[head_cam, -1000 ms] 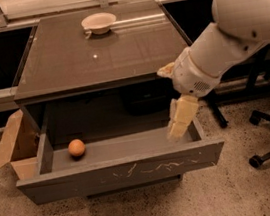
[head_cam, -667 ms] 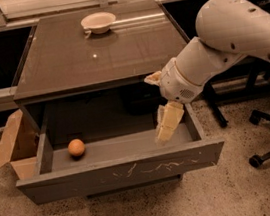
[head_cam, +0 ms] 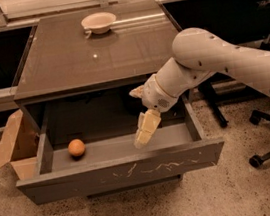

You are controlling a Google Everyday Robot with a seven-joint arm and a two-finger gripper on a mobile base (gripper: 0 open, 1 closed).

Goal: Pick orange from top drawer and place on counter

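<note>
Well, sm. round orange (head_cam: 76, 147); claw (head_cam: 142, 138) over drawer (head_cam: 124, 172).

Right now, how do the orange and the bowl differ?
The orange sits in the open top drawer, at its left; the bowl stands at the back edge of the counter. The orange is small, round and orange; the bowl is wider, shallow and cream. The end effector hangs over the drawer's middle, nearer the orange, touching neither.
</note>
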